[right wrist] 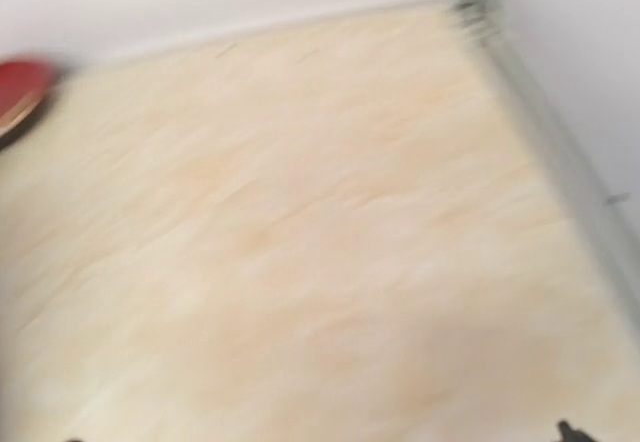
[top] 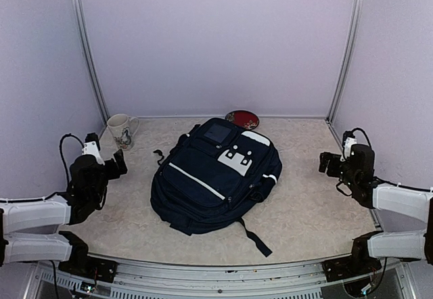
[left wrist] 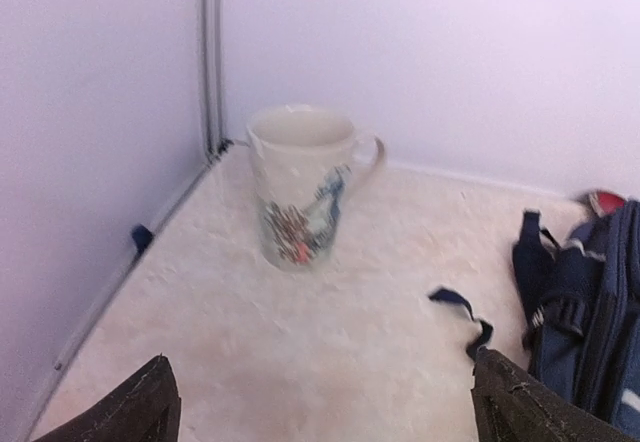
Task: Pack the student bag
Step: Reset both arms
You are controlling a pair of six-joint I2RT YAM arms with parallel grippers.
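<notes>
First, note that both sets of jaws stand apart, empty. The left gripper [top: 119, 162] and right gripper [top: 326, 164] flank the student bag [top: 216, 177], flat mid-table, long axis near-left to far-right; the two sit about level. Beyond lie a mug [top: 122, 130] and a red dish [top: 242, 118].

White mug [top: 122, 130] with a coloured print is standing upright in the far-left corner of the pale counter [top: 318, 197]. Dark red patterned dish [top: 242, 118] is lying at the far edge, against the back wall.
</notes>
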